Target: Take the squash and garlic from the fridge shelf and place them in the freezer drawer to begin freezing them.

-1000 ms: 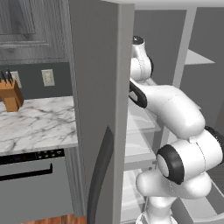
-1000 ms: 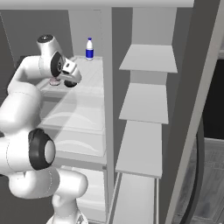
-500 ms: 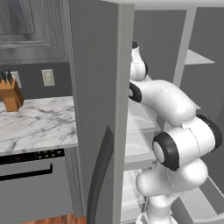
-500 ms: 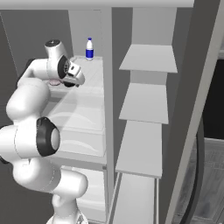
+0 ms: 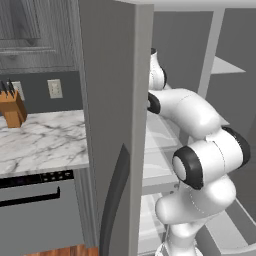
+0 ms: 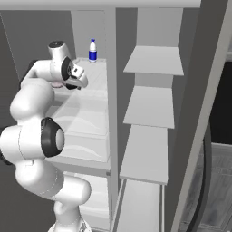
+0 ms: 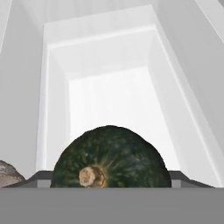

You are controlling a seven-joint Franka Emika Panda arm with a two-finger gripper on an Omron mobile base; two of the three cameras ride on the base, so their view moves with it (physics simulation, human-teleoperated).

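Right under the hand camera sits the squash (image 7: 111, 157), dark green, stem up, filling the lower middle. Off to its left edge peeks the garlic (image 7: 8, 174). Beyond both stretches the freezer drawer (image 7: 170, 87), pale and deep. Whether the gripper (image 6: 72, 84) is clenched or released, I cannot tell.

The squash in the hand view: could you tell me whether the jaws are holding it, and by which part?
It cannot be told. The squash sits close before the camera, stem end facing it, and the jaws' fingers show on both sides of it, but any contact with it is not visible.
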